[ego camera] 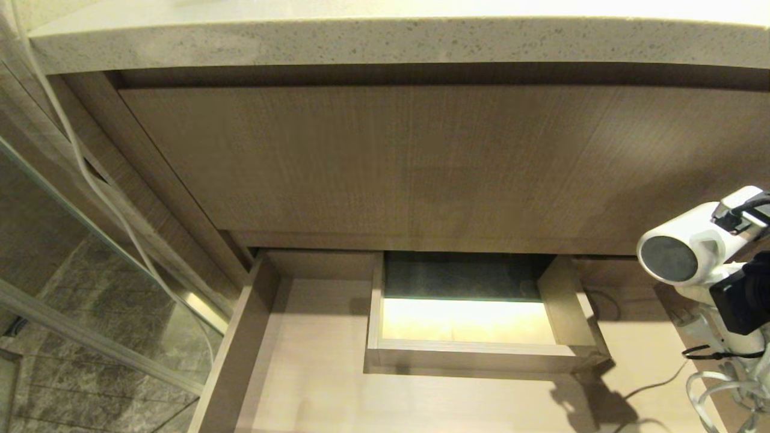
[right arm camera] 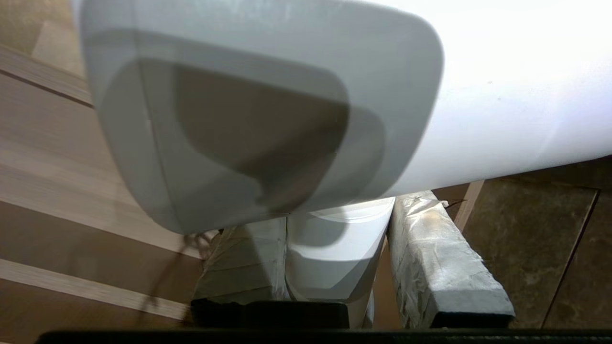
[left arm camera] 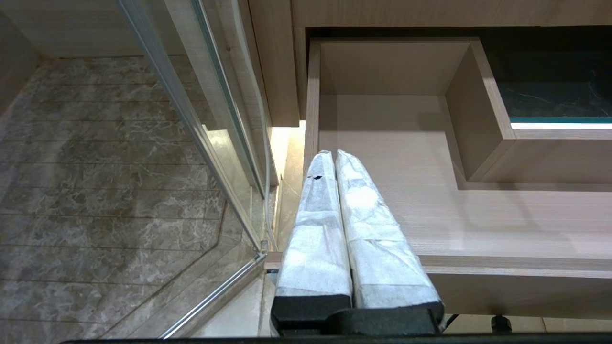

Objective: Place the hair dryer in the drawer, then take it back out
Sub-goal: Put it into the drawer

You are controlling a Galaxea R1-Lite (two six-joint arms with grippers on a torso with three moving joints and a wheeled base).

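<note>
The white hair dryer (ego camera: 692, 240) hangs at the far right of the head view, its dark grey round end facing left. It is above the right end of the open beige drawer (ego camera: 313, 373). My right gripper (ego camera: 725, 288) is shut on its slim handle just under the barrel. In the right wrist view the handle sits between the wrapped fingers of the right gripper (right arm camera: 334, 215), and the barrel of the hair dryer (right arm camera: 478, 95) fills the picture beyond them. The white cord (ego camera: 710, 391) trails down below. My left gripper (left arm camera: 333, 154) is shut and empty over the left front corner of the drawer (left arm camera: 382, 191).
A boxed cut-out (ego camera: 475, 355) stands in the drawer's middle rear. Above the drawer are a taller wood-grain panel (ego camera: 421, 168) and a speckled stone countertop (ego camera: 385, 42). On the left stands a glass partition (ego camera: 90, 240) with a metal frame, a white cable (ego camera: 78, 156) hanging beside it.
</note>
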